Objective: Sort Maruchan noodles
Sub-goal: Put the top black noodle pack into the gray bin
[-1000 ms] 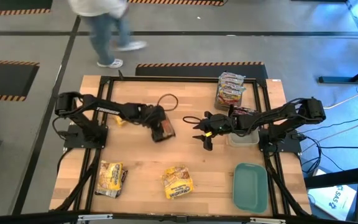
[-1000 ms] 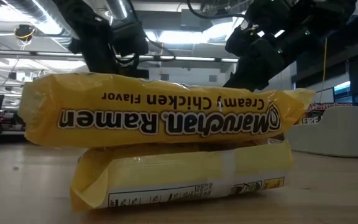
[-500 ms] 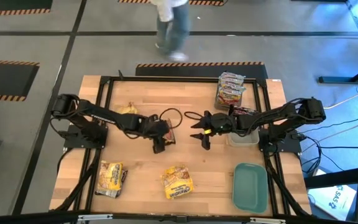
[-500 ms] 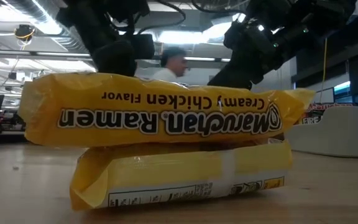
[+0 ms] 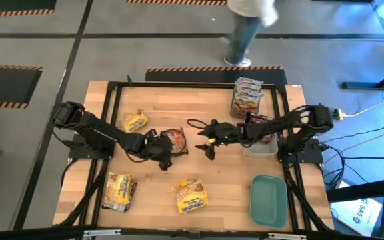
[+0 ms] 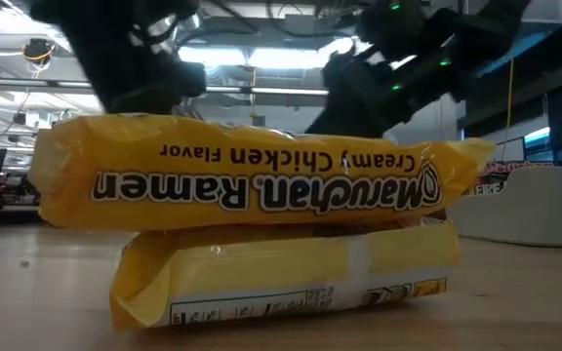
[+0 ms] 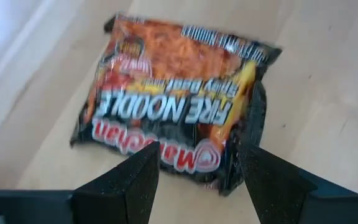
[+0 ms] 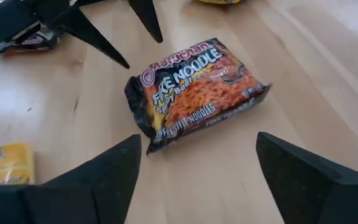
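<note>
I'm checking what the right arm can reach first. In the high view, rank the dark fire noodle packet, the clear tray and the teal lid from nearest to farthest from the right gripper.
From the right gripper, mid-table:
1. Dark fire noodle packet, just to its left, between the two grippers.
2. Clear tray, farther right, partly under the right arm.
3. Teal lid, at the table's near right corner.

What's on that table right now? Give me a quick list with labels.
Middle: dark Fire Noodle packet lying flat on the wooden table
Left claw: open, beside that packet
Right claw: open, facing it from the other side
Yellow packets: one at the far left, two stacks along the near edge
Silvery-pink stack: far right corner
Teal lid: near right
</note>
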